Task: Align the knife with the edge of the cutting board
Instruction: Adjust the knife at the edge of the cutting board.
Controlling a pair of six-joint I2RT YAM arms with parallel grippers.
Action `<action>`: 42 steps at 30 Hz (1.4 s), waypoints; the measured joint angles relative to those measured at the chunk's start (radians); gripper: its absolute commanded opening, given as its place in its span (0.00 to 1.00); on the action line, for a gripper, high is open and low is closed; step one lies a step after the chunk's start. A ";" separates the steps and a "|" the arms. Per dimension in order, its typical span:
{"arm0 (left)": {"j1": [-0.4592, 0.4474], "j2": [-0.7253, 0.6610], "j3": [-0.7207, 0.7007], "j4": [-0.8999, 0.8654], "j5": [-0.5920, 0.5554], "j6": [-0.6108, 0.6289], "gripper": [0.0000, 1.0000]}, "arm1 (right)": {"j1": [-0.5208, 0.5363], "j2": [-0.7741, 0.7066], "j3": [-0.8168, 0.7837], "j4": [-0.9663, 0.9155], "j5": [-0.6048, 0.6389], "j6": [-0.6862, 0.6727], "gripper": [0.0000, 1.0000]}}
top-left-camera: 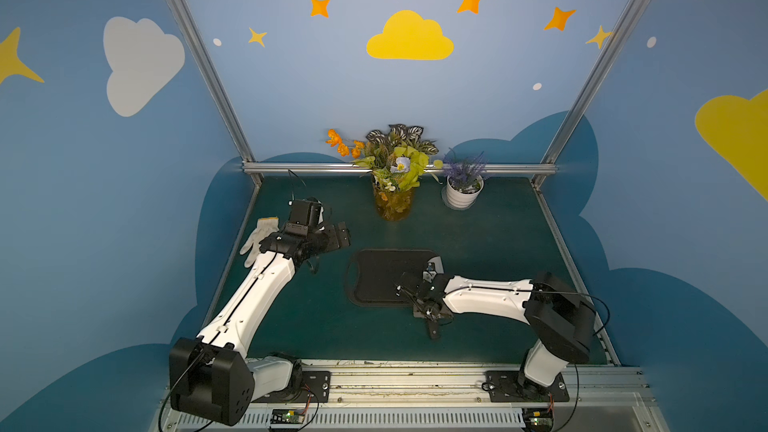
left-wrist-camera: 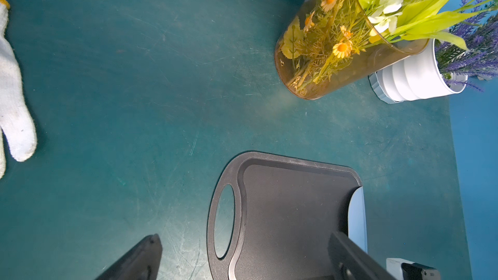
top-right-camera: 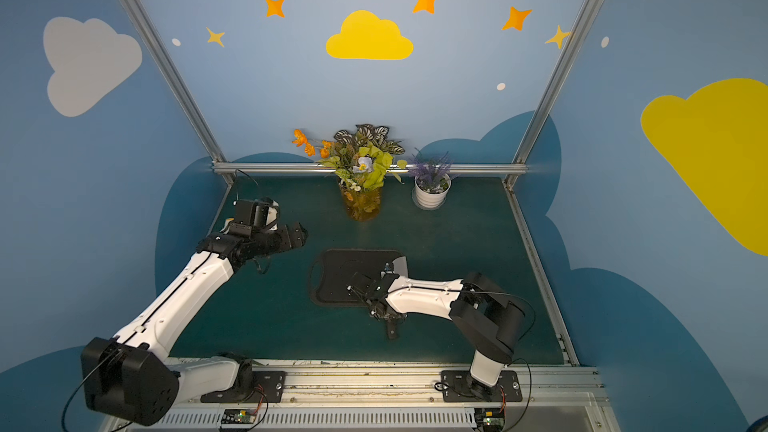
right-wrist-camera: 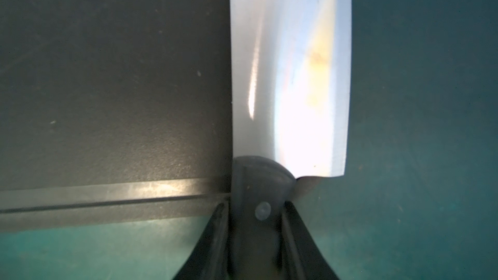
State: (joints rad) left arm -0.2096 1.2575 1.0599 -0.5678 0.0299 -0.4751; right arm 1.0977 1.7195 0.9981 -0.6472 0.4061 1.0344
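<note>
The black cutting board [top-left-camera: 374,276] [top-right-camera: 340,276] lies flat on the green mat, its handle slot at the left end. The knife's silver blade [right-wrist-camera: 291,63] lies along the board's right end, partly over the board [right-wrist-camera: 107,76] and partly over the mat. Its black handle [top-left-camera: 433,330] sticks out past the board's near edge. My right gripper [right-wrist-camera: 254,206] [top-left-camera: 428,305] is shut on the handle close to the blade. My left gripper [left-wrist-camera: 244,238] [top-left-camera: 338,236] hovers open and empty to the left of and behind the board [left-wrist-camera: 291,211], in whose view a strip of the blade [left-wrist-camera: 357,216] shows.
A glass vase of flowers [top-left-camera: 394,201] and a white pot of lavender [top-left-camera: 461,195] stand at the back of the mat. A white work glove [top-left-camera: 257,238] [left-wrist-camera: 13,103] lies at the left edge, under the left arm. Metal rails border the mat.
</note>
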 measured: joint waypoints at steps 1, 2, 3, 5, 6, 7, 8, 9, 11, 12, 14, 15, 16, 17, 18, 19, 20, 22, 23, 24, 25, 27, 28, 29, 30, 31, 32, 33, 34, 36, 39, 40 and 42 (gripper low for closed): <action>0.000 0.000 0.000 0.000 0.000 0.000 1.00 | 0.000 0.001 0.007 -0.005 0.003 0.000 0.21; 0.000 0.000 0.000 0.000 0.000 0.000 1.00 | 0.000 0.002 0.014 -0.009 0.005 0.000 0.21; 0.000 0.000 0.000 0.000 0.000 0.000 1.00 | 0.000 0.003 0.021 -0.010 0.006 0.000 0.20; 0.000 0.000 0.000 0.000 0.000 0.000 1.00 | 0.001 0.009 0.035 -0.013 0.010 0.000 0.20; 0.000 0.000 0.000 0.000 0.001 0.000 1.00 | 0.001 0.013 0.042 -0.014 0.012 0.000 0.20; 0.000 0.000 0.000 0.000 0.001 0.000 1.00 | 0.001 0.017 0.047 -0.016 0.014 0.000 0.20; 0.000 0.000 0.000 0.000 0.001 0.000 1.00 | 0.002 0.021 0.050 -0.016 0.015 0.000 0.20; 0.000 0.000 0.000 0.000 0.001 0.000 1.00 | 0.004 0.024 0.052 -0.016 0.016 0.000 0.20; 0.000 0.000 0.000 0.000 0.001 0.000 1.00 | 0.005 0.030 0.053 -0.019 0.017 0.000 0.20; 0.000 0.000 0.000 0.000 0.001 0.000 1.00 | 0.005 0.033 0.053 -0.021 0.018 0.000 0.20; 0.000 0.000 0.000 0.000 0.001 0.000 1.00 | 0.005 0.039 0.053 -0.024 0.019 0.000 0.20; 0.000 0.000 0.000 0.000 0.001 0.000 1.00 | 0.005 0.041 0.053 -0.024 0.019 0.000 0.20; 0.000 0.000 0.000 0.000 0.001 0.000 1.00 | 0.005 0.044 0.055 -0.027 0.019 0.000 0.20; 0.001 0.000 0.000 0.000 0.001 0.000 1.00 | 0.005 0.048 0.060 -0.030 0.019 0.000 0.20; 0.001 0.000 0.000 0.000 0.001 0.000 1.00 | 0.005 0.051 0.064 -0.031 0.019 0.000 0.20; 0.002 0.000 0.000 0.000 0.001 0.000 1.00 | 0.005 0.053 0.066 -0.030 0.020 0.000 0.20; 0.002 0.000 0.000 0.000 0.001 0.000 1.00 | 0.005 0.055 0.068 -0.031 0.020 0.000 0.20; 0.002 0.000 0.000 0.000 0.001 0.000 1.00 | 0.005 0.055 0.068 -0.031 0.020 0.000 0.22; 0.002 0.000 0.000 0.000 0.001 0.000 1.00 | 0.005 0.055 0.068 -0.031 0.020 0.000 0.23; 0.002 0.000 0.000 0.000 0.001 0.000 1.00 | 0.005 0.055 0.068 -0.031 0.020 0.000 0.25; 0.002 0.000 0.000 0.000 0.001 0.000 1.00 | 0.004 0.055 0.068 -0.031 0.020 0.001 0.26; 0.002 0.000 0.000 0.000 0.001 0.000 1.00 | 0.004 0.056 0.068 -0.031 0.020 0.001 0.27; 0.002 0.000 0.000 0.000 0.001 0.000 1.00 | 0.004 0.058 0.068 -0.031 0.020 0.001 0.28; 0.002 0.000 0.000 0.000 0.001 0.000 1.00 | 0.003 0.061 0.068 -0.031 0.020 0.001 0.29; 0.002 0.000 0.000 0.000 0.001 0.000 1.00 | 0.003 0.064 0.068 -0.031 0.019 0.001 0.29; 0.002 0.000 0.000 0.000 0.001 0.000 1.00 | 0.003 0.066 0.068 -0.031 0.021 0.002 0.29; 0.002 0.000 0.000 0.000 0.001 0.000 1.00 | 0.003 0.066 0.069 -0.031 0.020 0.001 0.29; 0.002 0.000 0.000 0.000 0.001 0.000 1.00 | 0.003 0.066 0.069 -0.030 0.021 0.002 0.30; 0.002 0.000 0.000 0.000 0.001 0.000 1.00 | 0.003 0.066 0.069 -0.031 0.020 0.002 0.30; 0.003 0.000 0.000 0.000 0.001 0.000 1.00 | 0.003 0.067 0.069 -0.031 0.020 0.002 0.32; 0.005 0.000 0.000 0.000 0.001 0.000 1.00 | 0.002 0.067 0.069 -0.030 0.020 0.002 0.35; 0.006 0.000 0.000 0.000 0.001 0.000 1.00 | 0.001 0.067 0.069 -0.030 0.021 0.003 0.36; 0.006 0.000 0.000 0.000 0.001 0.000 1.00 | 0.000 0.068 0.071 -0.030 0.021 0.003 0.39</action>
State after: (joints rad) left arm -0.2031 1.2575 1.0599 -0.5678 0.0307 -0.4751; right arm 1.0973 1.7874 1.0687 -0.6773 0.4274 1.0374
